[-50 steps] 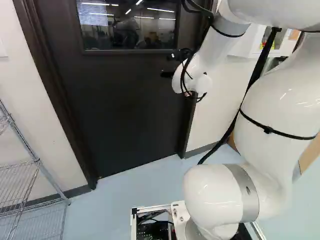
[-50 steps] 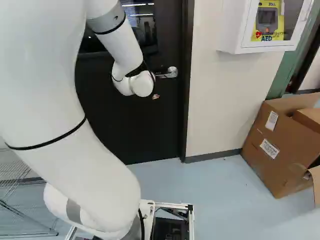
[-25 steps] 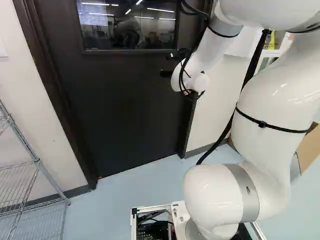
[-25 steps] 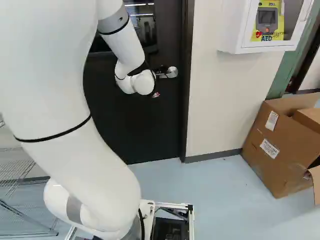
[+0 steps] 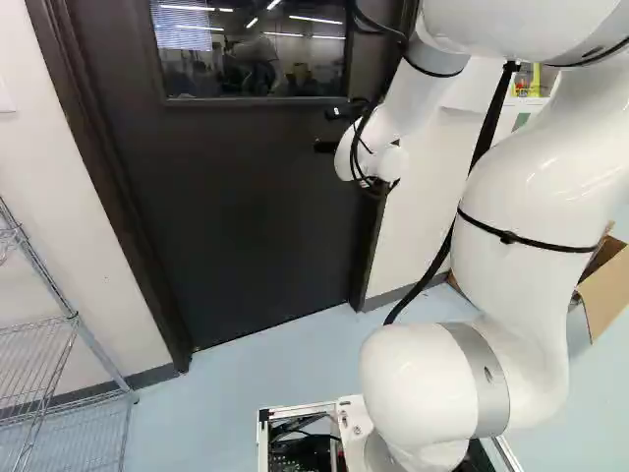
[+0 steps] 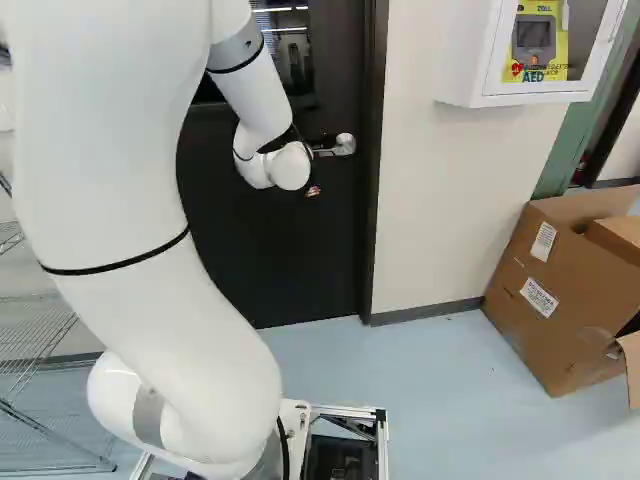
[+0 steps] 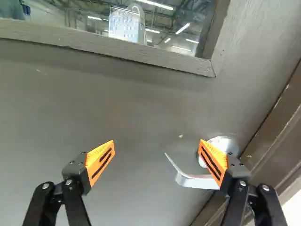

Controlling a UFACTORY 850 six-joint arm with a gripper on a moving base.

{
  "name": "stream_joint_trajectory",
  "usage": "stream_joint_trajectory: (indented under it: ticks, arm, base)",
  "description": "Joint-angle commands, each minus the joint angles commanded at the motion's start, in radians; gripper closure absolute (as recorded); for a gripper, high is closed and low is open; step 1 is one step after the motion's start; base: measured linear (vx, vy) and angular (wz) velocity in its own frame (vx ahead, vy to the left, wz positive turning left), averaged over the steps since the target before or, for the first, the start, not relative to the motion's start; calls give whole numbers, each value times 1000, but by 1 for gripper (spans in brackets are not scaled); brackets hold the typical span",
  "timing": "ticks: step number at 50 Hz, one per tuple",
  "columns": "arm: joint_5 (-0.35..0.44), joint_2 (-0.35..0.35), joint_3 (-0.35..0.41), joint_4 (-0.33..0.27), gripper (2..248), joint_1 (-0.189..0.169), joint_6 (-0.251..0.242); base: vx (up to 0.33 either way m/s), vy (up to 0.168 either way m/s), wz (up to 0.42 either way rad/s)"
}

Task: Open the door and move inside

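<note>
Two jaws: spread wide, orange pads (image 7: 100, 161) facing each other, nothing pinched between them.
Handle: the silver lever (image 7: 196, 181) is on the door (image 5: 226, 216), close to the frame (image 7: 275, 127). Seen from the wrist, its free end reaches into the gap between the jaws, while its root passes behind the frame-side pad; whether they touch, I cannot tell.
Door: shut in its frame, window (image 5: 254, 49) above the lever's level.
Arm: the white arm (image 5: 526, 197) reaches ahead to the lever side of the door, its wrist (image 6: 290, 166) just beside the lever in the right base view.
Done: the reach looks nearly complete, with the jaws brought up around the lever's area.
Left: almost everything else. The lever has to be caught or pressed, turned and the door swung; which way it opens is unclear. Then the base must drive over the floor (image 5: 246, 398) and through.
Risk: as lined up, the frame-side jaw might knock the lever's root rather than straddle the bar.
</note>
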Motion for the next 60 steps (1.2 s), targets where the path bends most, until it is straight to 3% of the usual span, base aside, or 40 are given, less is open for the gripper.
stream_joint_trajectory:
  ticks: [60]
  arm:
    - [0,-170,-51,0,3,4,0]
  base:
    - [-2,0,0]
